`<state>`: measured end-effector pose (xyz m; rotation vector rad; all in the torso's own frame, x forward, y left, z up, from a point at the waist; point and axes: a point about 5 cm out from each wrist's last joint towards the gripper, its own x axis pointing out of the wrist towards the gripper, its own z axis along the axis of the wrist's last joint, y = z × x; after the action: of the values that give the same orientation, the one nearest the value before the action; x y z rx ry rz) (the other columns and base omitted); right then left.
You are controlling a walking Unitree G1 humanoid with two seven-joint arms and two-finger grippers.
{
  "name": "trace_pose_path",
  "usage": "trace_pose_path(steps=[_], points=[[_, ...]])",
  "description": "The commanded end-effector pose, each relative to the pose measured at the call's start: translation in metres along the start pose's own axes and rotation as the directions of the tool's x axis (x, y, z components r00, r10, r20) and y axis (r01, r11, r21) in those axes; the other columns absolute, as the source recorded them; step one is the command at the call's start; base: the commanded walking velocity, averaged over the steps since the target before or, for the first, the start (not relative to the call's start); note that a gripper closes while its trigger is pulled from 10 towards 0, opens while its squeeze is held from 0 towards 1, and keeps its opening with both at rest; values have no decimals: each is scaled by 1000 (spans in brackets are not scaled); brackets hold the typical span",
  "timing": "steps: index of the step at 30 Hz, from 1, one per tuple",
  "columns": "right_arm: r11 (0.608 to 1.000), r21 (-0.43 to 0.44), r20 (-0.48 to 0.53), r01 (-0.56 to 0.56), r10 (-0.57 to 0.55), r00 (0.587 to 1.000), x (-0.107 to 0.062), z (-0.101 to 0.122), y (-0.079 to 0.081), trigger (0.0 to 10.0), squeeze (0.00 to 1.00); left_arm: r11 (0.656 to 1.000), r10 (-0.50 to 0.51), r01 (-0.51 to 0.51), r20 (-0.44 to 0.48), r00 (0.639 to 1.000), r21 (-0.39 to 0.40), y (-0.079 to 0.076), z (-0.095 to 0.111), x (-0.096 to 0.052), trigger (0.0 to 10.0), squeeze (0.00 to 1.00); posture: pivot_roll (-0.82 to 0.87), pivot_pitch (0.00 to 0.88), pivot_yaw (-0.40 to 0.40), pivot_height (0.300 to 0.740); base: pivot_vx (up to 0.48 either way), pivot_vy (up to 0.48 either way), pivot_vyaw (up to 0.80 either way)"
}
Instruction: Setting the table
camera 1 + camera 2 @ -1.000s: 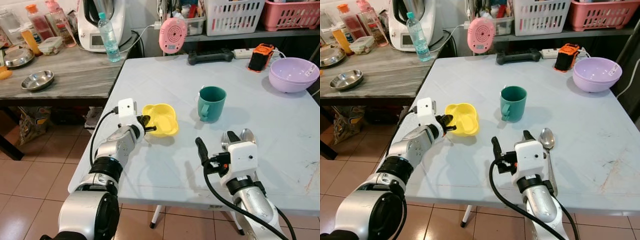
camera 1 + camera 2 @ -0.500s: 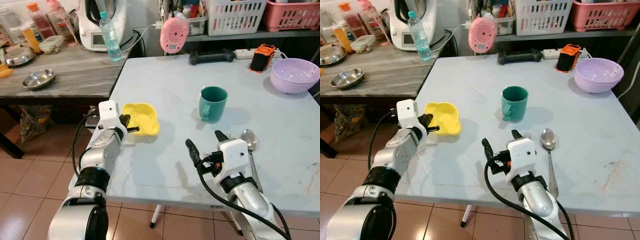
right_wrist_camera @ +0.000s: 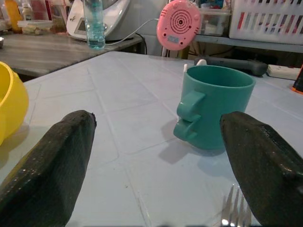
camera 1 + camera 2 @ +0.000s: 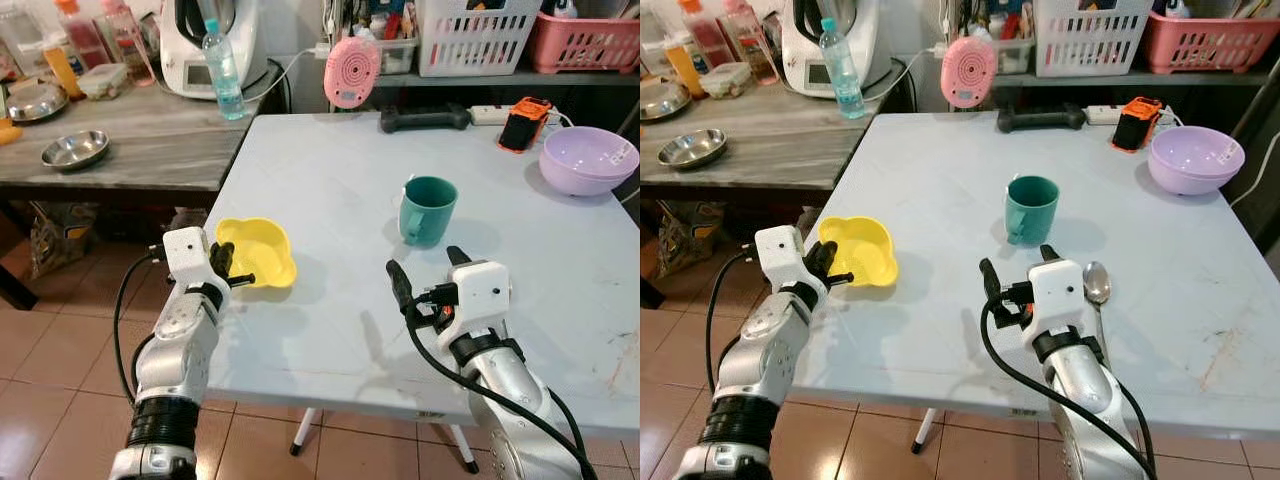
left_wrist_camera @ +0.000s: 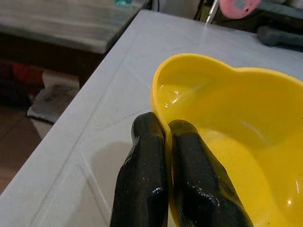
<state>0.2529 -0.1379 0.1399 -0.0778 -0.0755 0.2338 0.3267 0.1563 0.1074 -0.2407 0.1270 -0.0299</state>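
The left hand (image 5: 161,137) is pinched tight on the rim of the yellow bowl (image 4: 258,252), one black finger inside the wall and one outside, pressed together over the edge. The bowl is held just above the pale surface (image 4: 330,180) close to its left edge, directly in front of that hand; it is a glossy, lobed, shallow plastic dish and looks empty. The right hand (image 3: 156,142) is spread wide, its fingers well apart and grasping nothing, low over the surface. Ahead of it, between its fingers, stands an upright teal mug (image 3: 215,105) with its handle turned to the left. A fork (image 3: 233,204) lies just below and near the right finger, and a spoon (image 4: 1096,283) lies beside that hand.
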Motion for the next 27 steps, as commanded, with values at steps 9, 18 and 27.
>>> trace_pose_path(steps=[9,18,27], points=[[999,36,23,41,-42,999,1,4,-2,10000,0,994,-61,52,97,993,93,-8,20,-10,10000,0,-102,0,70,740,0,0,0],[998,41,4,57,-58,998,-2,1,-1,10000,0,985,-125,113,92,988,130,-16,16,-13,10000,0,-116,0,77,740,0,0,-282],[997,41,7,69,-69,998,-3,2,-2,10000,0,986,-134,127,62,989,107,-18,11,-10,10000,0,-126,0,83,740,0,0,-647]])
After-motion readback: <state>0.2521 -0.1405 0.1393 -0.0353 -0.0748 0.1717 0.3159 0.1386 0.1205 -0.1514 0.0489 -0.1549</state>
